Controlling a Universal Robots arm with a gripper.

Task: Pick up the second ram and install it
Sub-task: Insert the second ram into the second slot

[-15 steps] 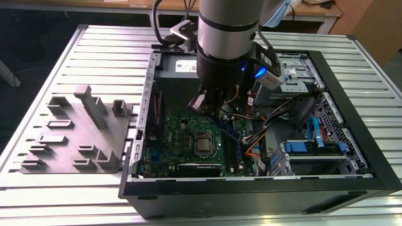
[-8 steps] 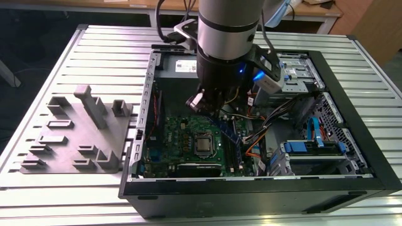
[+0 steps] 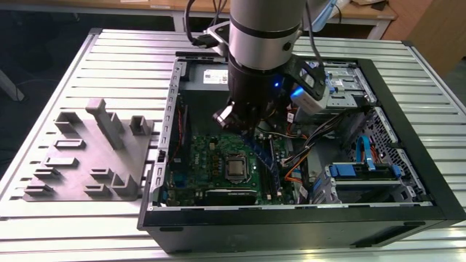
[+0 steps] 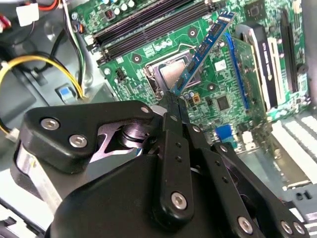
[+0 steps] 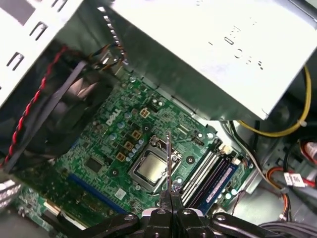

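The gripper (image 4: 174, 101) is clamped shut on the ram (image 4: 205, 49). In the second wrist view the blue-green stick juts from the fingertips out over the board (image 4: 218, 74), and it looks clear of everything below. In the first wrist view the ram (image 5: 168, 158) shows edge-on as a thin line above the gripper (image 5: 171, 201). It lies across the socket (image 5: 148, 168), with the slots (image 5: 210, 173) just beside.

I take the step in hand to be bringing the stick to a free slot. Doing it well means turning the ram until its long edge runs along the slot, then centring it between the end clips. It should be kept square, so that the contact edge meets the slot evenly and not at one corner first. The notch must also match the key (I cannot tell from here which way it faces). One slot has a blue strip in it, but I cannot tell whether that is a seated stick.

Going from the exterior view's left, the block (image 3: 95, 158) stands on the table (image 3: 65, 65) outside the case (image 3: 291, 234), well apart from the work. Inside the case the fan (image 5: 64, 109) and supply box (image 5: 208, 49) crowd the board's edges. Nearest the slots are the cables (image 3: 298, 164), orange and black, and I judge them the likeliest snag. The drive cage (image 3: 364, 174) sits further toward the exterior view's right.
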